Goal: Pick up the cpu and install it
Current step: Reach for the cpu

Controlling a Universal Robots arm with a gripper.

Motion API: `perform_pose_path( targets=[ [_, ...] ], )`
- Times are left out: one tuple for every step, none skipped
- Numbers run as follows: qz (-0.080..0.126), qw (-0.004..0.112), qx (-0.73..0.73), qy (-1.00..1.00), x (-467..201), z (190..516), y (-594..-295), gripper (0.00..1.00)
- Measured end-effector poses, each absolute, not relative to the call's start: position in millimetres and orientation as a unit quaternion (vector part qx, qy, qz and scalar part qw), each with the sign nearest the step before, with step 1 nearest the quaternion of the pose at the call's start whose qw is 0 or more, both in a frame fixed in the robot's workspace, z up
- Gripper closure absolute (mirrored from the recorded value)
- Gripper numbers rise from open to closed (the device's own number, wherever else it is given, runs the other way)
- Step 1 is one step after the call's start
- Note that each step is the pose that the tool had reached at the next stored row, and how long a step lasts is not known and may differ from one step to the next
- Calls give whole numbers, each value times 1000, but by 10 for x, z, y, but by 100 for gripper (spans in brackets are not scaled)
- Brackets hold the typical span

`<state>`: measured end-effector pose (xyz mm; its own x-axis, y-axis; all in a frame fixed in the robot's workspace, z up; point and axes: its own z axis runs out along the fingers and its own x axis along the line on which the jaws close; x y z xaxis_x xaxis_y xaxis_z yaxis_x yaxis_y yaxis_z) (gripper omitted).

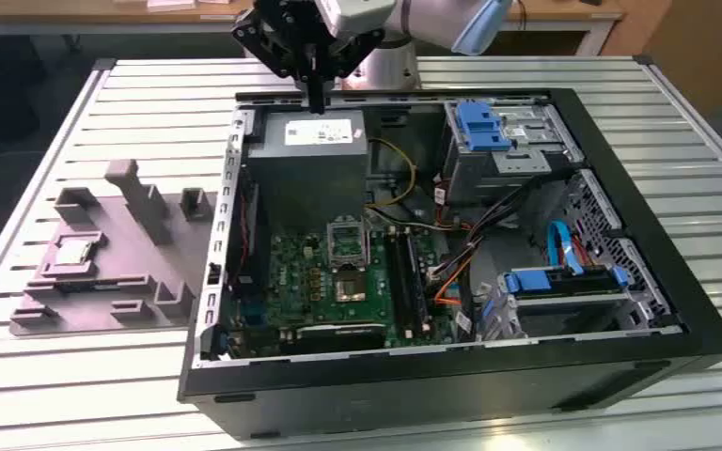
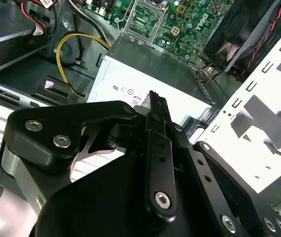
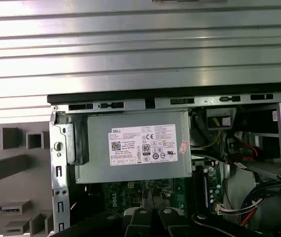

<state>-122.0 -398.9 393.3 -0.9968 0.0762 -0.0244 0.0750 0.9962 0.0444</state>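
claw closed above the case rim; cpu well apart, outside it.

The counter is made of long pale metal slats with dark grooves between them. In the first wrist view these slats reflect bright light. In the exterior view a wooden desk stands behind the counter, and a brown wooden panel is at the exterior view's right. The floor is dark grey.
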Motion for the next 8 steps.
perform_pose_path(
  targets=[
    [22, 13, 38, 999, -1220, 3933, -3990, 89],
    [22, 13, 38, 999, -1220, 3933, -3989, 89],
    [22, 13, 38, 999, -1220, 3933, -3989, 89],
    [22, 13, 38, 999, -1220, 3933, -3989, 89],
    [22, 13, 38, 999, -1220, 3933, -3989, 89],
    [22, 13, 38, 999, -1220, 3933, -3989, 89],
    [22, 13, 38, 999, -1220, 3933, -3989, 89],
    [22, 13, 38, 999, -1220, 3933, -3989, 89]
  ],
)
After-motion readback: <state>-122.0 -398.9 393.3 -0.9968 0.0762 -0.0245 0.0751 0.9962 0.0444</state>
